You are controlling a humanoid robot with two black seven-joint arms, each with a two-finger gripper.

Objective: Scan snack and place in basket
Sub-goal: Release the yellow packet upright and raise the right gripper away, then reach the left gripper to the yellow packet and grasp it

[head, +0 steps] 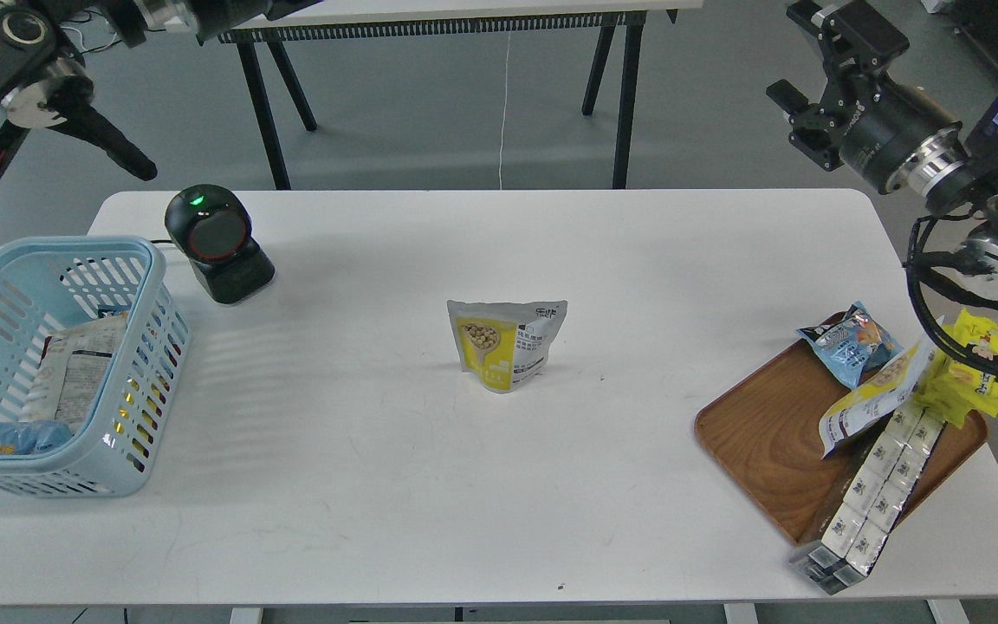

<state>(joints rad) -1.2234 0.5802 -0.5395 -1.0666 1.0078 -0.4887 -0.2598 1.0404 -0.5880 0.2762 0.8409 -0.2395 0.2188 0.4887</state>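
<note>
The snack (pixel 506 345), a yellow pouch with a white top and a round picture of brown balls, stands upright at the middle of the white table. The light blue basket (pixel 142 260) sits at the table's left edge and holds a few packs. My right gripper (pixel 798 52) is open and empty, high beyond the far right corner, far from the pouch. My left gripper (pixel 282 7) is at the top left edge of the view, mostly cut off, far from the pouch and the basket.
A black scanner (pixel 217 247) with a green light stands at the back left by the basket. A brown wooden tray (pixel 767 433) at the right holds a blue snack bag (pixel 850 342), a yellow cartoon-face pack (pixel 975 364), another yellow pouch (pixel 876 394) and a strip of small boxes (pixel 876 485).
</note>
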